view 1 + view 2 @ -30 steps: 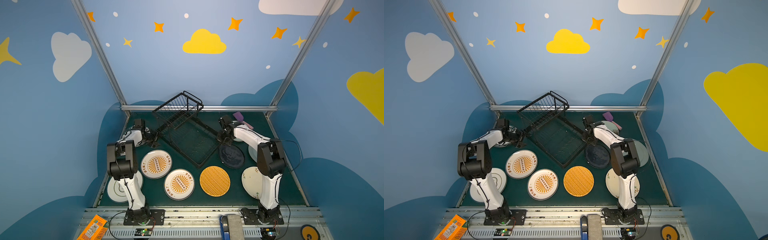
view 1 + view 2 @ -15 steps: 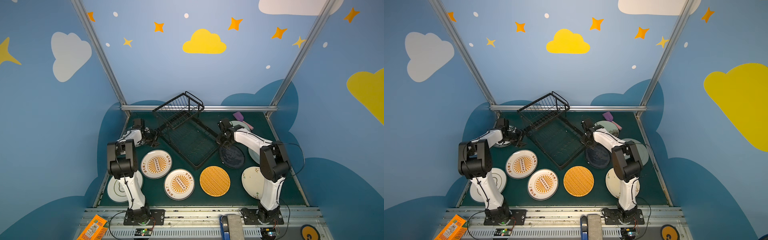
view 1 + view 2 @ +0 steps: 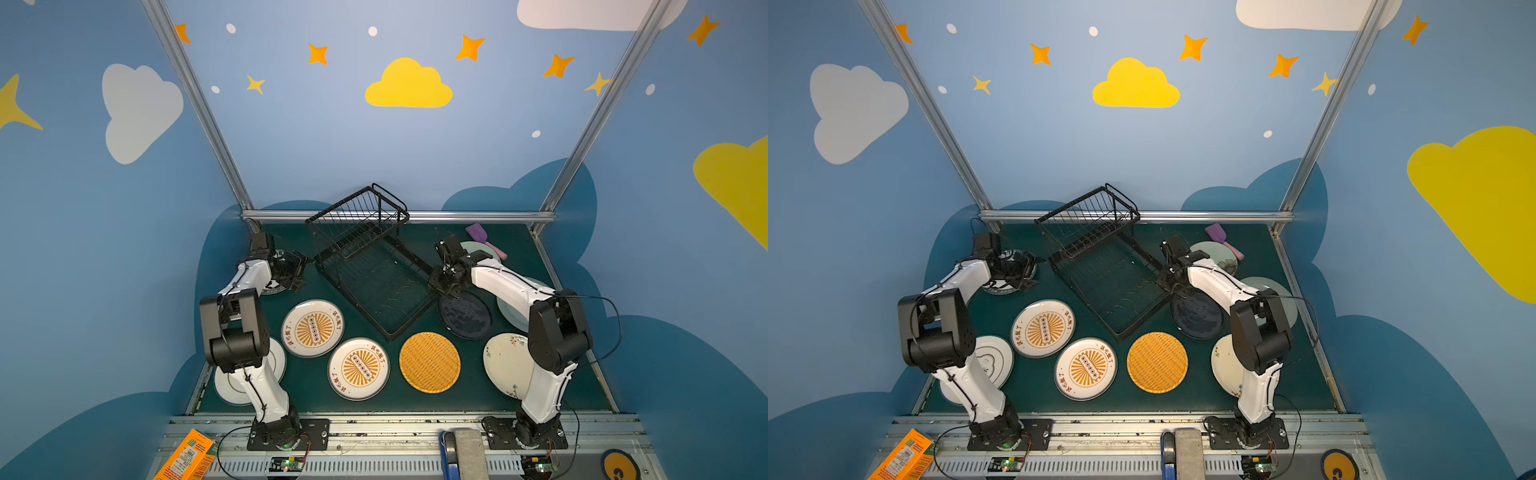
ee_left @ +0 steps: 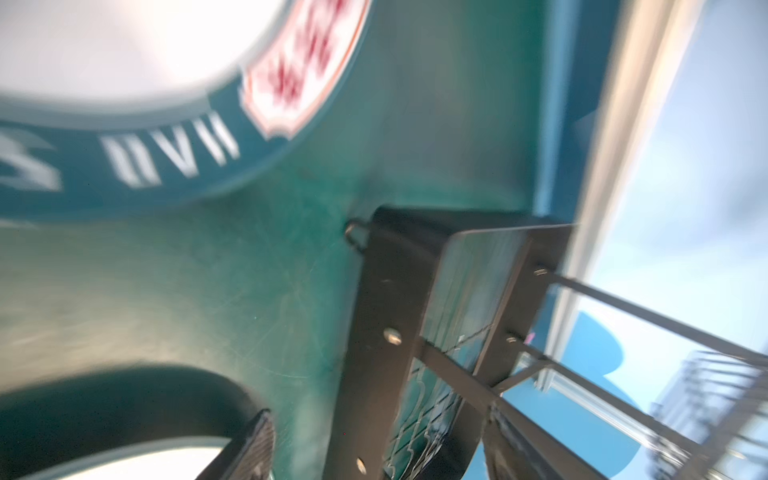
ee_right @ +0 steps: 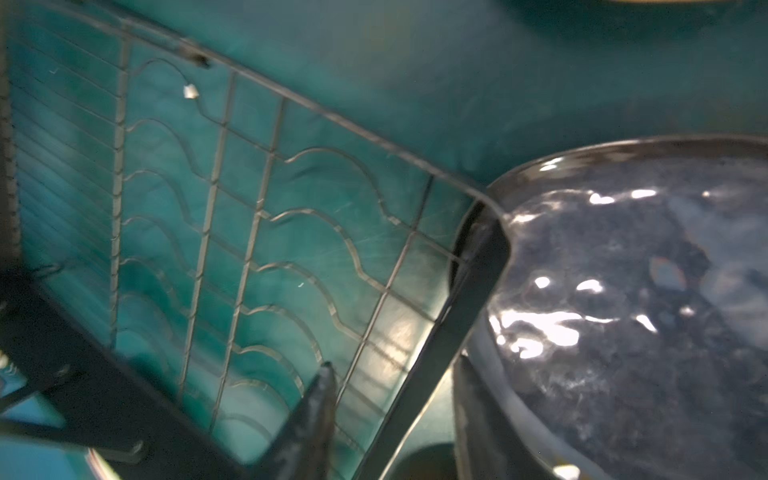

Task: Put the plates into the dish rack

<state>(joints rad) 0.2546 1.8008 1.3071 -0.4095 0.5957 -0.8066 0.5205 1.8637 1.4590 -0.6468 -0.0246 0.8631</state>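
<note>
The black wire dish rack (image 3: 374,274) (image 3: 1108,270) stands askew at the back with no plate in it. My left gripper (image 3: 300,270) (image 4: 378,444) is open just left of the rack, above a lettered-rim plate (image 4: 124,62). My right gripper (image 3: 438,284) (image 5: 395,419) is open with the rack's rim bar (image 5: 449,332) passing between its fingers, beside the dark navy plate (image 3: 465,316) (image 5: 623,311). Flat on the mat lie two sunburst plates (image 3: 313,328) (image 3: 359,368), an orange woven plate (image 3: 429,361) and a cream floral plate (image 3: 505,361).
A pale green plate (image 3: 505,309) lies under my right arm and another (image 3: 478,249) at the back right by the purple-and-pink spatula (image 3: 478,235). A white plate (image 3: 232,386) sits behind my left arm's base. The metal rail (image 3: 457,216) and blue walls close the back.
My right gripper rose a little at the rack's right edge and opened from shut. My left gripper opened a little wider at the rack's left corner.
</note>
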